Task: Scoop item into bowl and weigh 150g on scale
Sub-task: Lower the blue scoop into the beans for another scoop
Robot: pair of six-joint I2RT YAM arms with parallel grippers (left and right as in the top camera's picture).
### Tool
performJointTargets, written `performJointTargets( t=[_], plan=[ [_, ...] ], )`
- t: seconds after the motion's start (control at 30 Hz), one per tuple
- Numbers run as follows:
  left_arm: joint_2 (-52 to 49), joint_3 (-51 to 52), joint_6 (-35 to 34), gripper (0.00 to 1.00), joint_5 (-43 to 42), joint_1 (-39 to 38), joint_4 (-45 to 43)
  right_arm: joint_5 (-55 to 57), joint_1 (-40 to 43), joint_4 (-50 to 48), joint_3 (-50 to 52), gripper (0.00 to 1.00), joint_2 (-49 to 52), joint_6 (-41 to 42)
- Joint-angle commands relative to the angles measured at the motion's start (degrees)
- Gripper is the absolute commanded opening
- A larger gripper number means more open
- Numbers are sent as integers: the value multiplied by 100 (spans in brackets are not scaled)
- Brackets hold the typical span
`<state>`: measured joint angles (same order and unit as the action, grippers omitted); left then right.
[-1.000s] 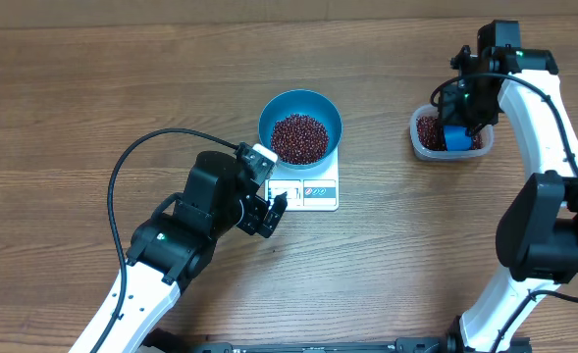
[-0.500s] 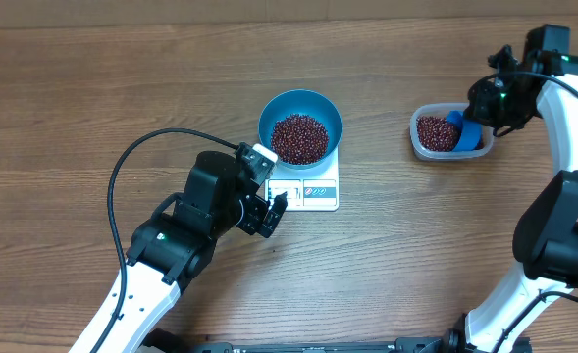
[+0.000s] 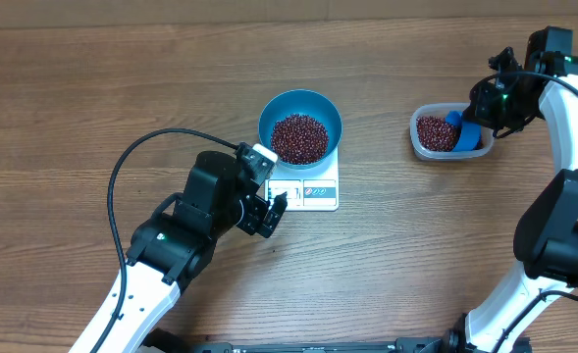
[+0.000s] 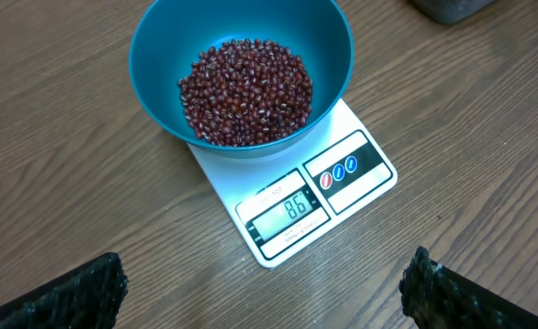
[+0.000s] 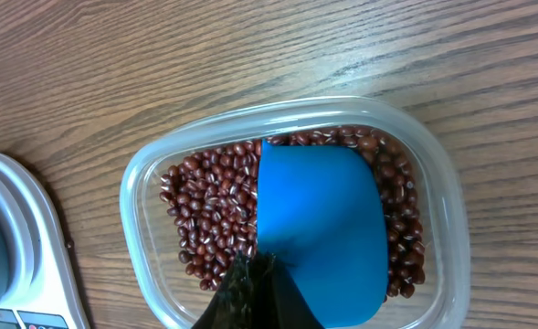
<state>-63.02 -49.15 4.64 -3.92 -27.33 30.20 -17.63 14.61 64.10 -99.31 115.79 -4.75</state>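
Pinching the near end of the small blue plastic scoop (image 5: 319,219) with my right gripper (image 5: 250,279), fingers closed tight on it. The scoop sits inside the clear rounded-rectangular plastic tub (image 5: 136,196), lying over the small dark red-brown beans (image 5: 209,219). Those show around it on the left, far and right sides.

Left gripper (image 4: 264,297) is spread wide and empty. It hovers over the brown wooden table (image 3: 92,88) just off the display edge of the flat white square kitchen scale (image 4: 360,169). The scale lies ahead of the gap between those fingers, not touching them.

The round deep bright blue bowl (image 4: 159,55) stands on the far part of the scale. A loose bean heap (image 4: 246,91) covers its bottom. Display reads 86.

The tub stands well apart from the scale, off to its right.
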Motion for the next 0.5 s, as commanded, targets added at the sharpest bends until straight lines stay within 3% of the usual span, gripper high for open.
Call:
performJointTargets(
  t=[0.0,0.47],
  plan=[
    [-22,17,46,100,-61,31,-26,-186,-109,96,61,4,122,-50],
    [-22,13,48,100,-61,31,-24,-704,-269,223,66,4,122,-155]
  ],
)
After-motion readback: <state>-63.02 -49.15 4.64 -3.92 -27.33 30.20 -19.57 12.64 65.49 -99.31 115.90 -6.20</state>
